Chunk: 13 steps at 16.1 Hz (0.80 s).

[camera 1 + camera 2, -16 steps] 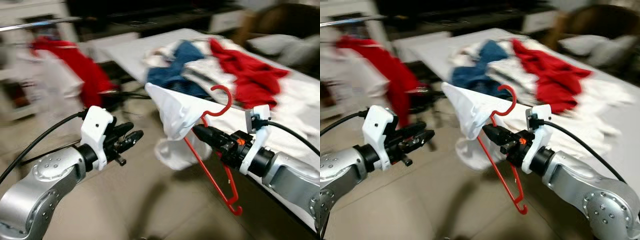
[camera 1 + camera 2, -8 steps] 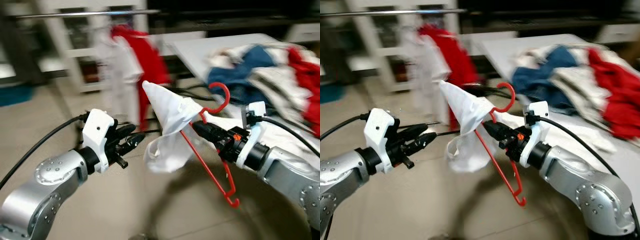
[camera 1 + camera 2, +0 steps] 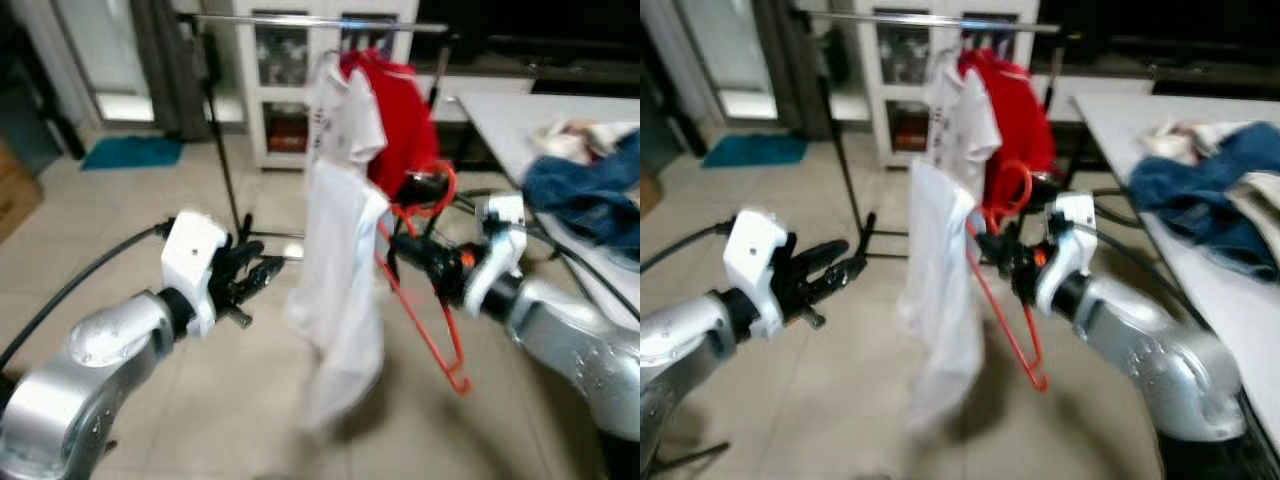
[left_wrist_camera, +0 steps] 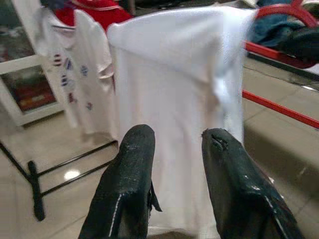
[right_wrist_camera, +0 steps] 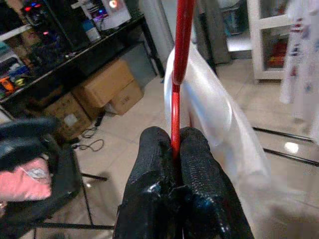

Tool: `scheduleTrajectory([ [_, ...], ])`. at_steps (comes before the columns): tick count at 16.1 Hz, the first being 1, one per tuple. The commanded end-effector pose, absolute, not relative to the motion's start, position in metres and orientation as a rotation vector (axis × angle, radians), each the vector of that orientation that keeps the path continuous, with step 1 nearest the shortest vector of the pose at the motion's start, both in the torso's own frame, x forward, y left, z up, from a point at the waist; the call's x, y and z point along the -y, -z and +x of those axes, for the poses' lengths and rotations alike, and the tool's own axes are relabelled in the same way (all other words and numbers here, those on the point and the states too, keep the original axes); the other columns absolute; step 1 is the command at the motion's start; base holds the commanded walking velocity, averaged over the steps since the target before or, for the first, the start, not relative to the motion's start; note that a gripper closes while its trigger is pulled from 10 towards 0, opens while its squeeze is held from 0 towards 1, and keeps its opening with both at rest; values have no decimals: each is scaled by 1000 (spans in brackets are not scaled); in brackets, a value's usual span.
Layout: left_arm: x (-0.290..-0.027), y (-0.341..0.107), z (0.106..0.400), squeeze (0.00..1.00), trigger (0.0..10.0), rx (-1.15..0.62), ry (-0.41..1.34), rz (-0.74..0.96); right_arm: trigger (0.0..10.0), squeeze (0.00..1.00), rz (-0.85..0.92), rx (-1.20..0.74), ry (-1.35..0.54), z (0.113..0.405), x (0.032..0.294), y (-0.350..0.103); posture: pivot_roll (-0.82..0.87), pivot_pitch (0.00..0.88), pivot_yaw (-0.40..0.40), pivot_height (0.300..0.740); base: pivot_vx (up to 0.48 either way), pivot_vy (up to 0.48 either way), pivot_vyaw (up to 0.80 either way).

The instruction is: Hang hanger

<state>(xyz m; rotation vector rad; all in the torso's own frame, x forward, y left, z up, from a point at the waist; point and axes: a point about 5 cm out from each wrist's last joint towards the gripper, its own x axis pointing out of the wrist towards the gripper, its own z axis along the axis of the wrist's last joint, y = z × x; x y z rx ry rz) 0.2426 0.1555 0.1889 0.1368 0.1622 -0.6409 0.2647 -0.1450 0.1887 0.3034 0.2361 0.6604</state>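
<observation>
The right end effector [image 3: 992, 247] has its two black fingers [image 5: 162, 169] pressed together on the thin red plastic hanger [image 3: 425, 300], pinching it just below the hook, so the hanger hangs tilted in the air between the two arms with its lower bar dropping toward the tiled floor [image 3: 120, 220]. A plain white T-shirt [image 3: 340, 290] is draped over only one shoulder of it and sags long on that side; that lopsided load looks like the main risk, since a quick swing or lift could let the cloth slide off onto the floor. The left end effector [image 3: 262, 275] hovers just beside the shirt with its fingers [image 4: 132, 174] slightly spread and holding nothing. The metal clothes rail [image 3: 930, 18] stands beyond and above the hook, already carrying a red garment [image 3: 1015, 105] and a white printed T-shirt [image 3: 960, 115]. In my judgement the hook could snag those hung clothes or miss the bar if raised at its present slant, and the narrow pinch may let the hanger twist. Cables lie on the floor by the rack's foot, a possible trip while stepping closer. Blue denim clothing [image 3: 1210, 205] rests on the white surface [image 3: 1120, 115] to the right.
</observation>
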Motion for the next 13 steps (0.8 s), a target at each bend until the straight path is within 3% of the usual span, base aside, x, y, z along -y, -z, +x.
scheduleTrajectory([
  [1,-154,-186,243,0,10000,-168,637,152,10000,0,300,-167,-653,268,147,-200,84,0,-9,740,0,0,800],
  [5,-159,-197,247,0,10000,-99,633,162,10000,0,319,-144,-657,271,144,-198,89,0,-14,740,0,0,800],
  [9,-173,-219,254,0,10000,-12,659,179,10000,0,347,-90,-669,279,141,-202,98,0,-18,740,0,0,0],
  [13,-180,-221,262,0,10000,-34,633,192,10000,0,350,-76,-656,285,141,-204,100,0,-16,740,0,0,0],
])
